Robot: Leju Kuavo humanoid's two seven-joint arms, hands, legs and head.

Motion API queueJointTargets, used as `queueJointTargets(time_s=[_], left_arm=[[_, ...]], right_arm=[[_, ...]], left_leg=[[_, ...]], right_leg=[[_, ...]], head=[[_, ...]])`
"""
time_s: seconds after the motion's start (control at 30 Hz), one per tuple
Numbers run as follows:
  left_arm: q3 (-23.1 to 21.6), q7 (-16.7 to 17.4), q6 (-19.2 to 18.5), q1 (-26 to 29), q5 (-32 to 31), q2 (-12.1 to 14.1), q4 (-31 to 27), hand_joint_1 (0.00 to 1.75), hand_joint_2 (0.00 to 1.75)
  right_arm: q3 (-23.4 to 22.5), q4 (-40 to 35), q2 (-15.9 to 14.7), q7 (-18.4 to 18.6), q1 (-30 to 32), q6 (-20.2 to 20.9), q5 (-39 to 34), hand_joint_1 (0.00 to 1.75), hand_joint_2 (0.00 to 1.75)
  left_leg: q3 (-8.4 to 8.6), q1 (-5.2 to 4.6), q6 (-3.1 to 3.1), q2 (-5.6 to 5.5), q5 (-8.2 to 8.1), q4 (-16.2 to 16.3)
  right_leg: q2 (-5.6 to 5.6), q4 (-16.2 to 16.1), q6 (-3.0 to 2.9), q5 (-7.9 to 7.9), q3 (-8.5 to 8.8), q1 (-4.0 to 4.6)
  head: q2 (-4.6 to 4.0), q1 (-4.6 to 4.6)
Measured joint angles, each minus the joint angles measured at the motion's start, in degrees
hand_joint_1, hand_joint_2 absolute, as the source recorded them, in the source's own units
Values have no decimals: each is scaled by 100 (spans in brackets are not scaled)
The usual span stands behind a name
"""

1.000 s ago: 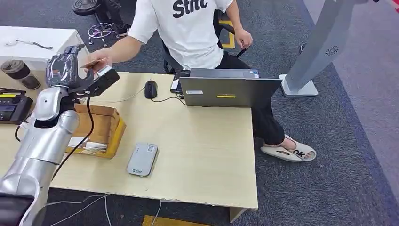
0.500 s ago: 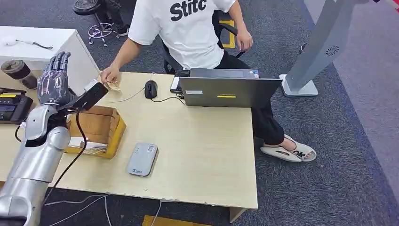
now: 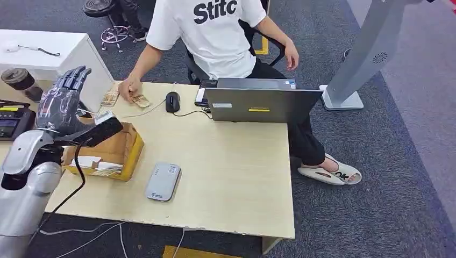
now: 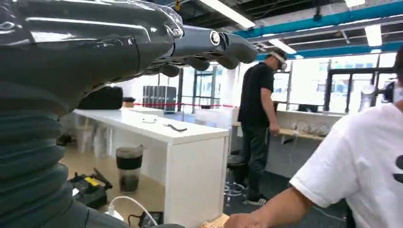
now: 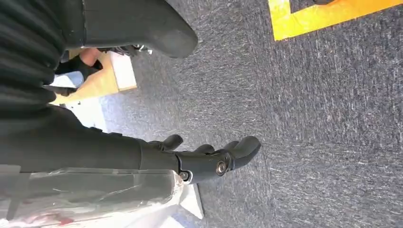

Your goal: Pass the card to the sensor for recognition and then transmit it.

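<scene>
The left hand (image 3: 62, 102) is raised with its fingers spread apart and holds nothing; the left wrist view shows the same fingers (image 4: 209, 45) stretched out in open air. The card (image 3: 142, 101), a small tan rectangle with a darker pattern, lies flat on the tabletop (image 3: 226, 161) ahead of and to the right of that hand, under the fingertips of a person's hand (image 3: 129, 87). A second similar card (image 3: 109, 98) lies just beside it, nearer the left hand. The right hand (image 5: 209, 159) hangs over grey carpet, fingers loosely extended, grasping nothing.
</scene>
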Motion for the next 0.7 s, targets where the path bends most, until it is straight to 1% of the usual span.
queueJointTargets(time_s=[0.17, 0.23, 0.3, 0.4, 0.57, 0.7], left_arm=[[-175, -35, -4, 403, -22, 196, -580, 0, 175], [-225, 32, 132, 581, -224, 207, -787, 0, 175], [-262, 131, 349, 835, -528, 210, -974, 0, 175], [-297, 166, 498, 1250, -632, 225, -1173, 0, 175], [-323, 140, 503, 1873, -662, 341, -1431, 0, 175], [-323, 125, 503, 2215, -715, 398, -1608, 0, 175]], right_arm=[[-2, 0, 0, -2, 0, -9, -98, 0, 175], [-7, 0, 2, 0, -2, -9, -118, 0, 175], [-9, 0, 9, 4, -1, -9, -188, 0, 175], [-13, 0, 13, -2, 0, -15, -265, 0, 175], [-30, 0, 26, -22, 3, -42, -360, 0, 175], [-50, 13, 35, -46, 4, -44, -398, 0, 175]], left_leg=[[0, 0, 0, -2, 0, 0], [0, 0, 0, -1, 0, 0], [0, 0, 0, 6, 0, 0], [0, 0, 0, 6, 0, 0], [-3, 1, 1, 5, -1, -1], [-3, 1, 1, 2, -1, -1]], right_leg=[[-2, 0, 0, 0, -1, 0], [-1, 0, 0, 0, 1, 0], [4, 0, 0, 0, 0, 0], [4, 0, 0, -1, -2, 0], [3, 0, -1, -4, -3, 0], [1, 0, -1, -4, -2, 0]], head=[[0, 0], [0, 0], [0, 0], [0, 0], [0, 0], [0, 0]])
